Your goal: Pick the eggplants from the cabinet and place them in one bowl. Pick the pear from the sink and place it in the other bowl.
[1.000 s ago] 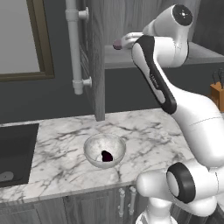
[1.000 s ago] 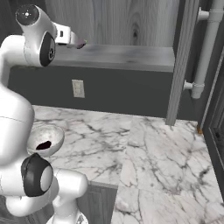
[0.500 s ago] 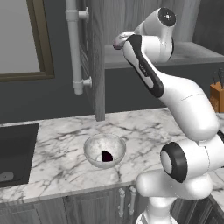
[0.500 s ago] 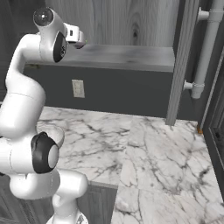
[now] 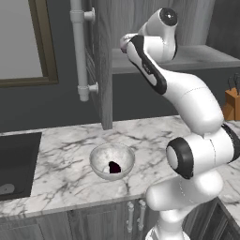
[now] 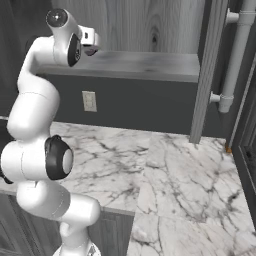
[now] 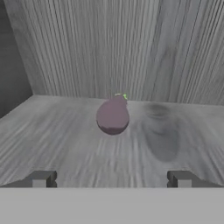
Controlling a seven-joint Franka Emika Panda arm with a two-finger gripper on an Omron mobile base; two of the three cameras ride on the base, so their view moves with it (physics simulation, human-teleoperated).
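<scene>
One eggplant (image 7: 113,115), a mauve rounded lump with a small green stem, lies on the cabinet's grey shelf (image 7: 57,135) straight ahead of my open gripper (image 7: 111,179), some way beyond the fingertips (image 7: 41,178). Nothing is between the jaws. My gripper (image 5: 124,42) is raised to the shelf's front edge (image 6: 135,62), beside the open cabinet door (image 5: 101,65). Another eggplant (image 5: 114,167), dark, lies in the pale speckled bowl (image 5: 101,157) on the counter below. The black sink (image 5: 16,161) is at the left; the pear and the other bowl are out of view.
A white handle (image 5: 79,51) runs down the cabinet door. A knife block (image 5: 230,104) stands at the counter's far right. A wall outlet (image 6: 89,101) sits under the shelf. Marble counter (image 6: 165,165) stretches to the right of the arm.
The arm's upper links have swung more upright while the hand stayed at the shelf's edge, edging slightly inward. The jaws stayed open.
</scene>
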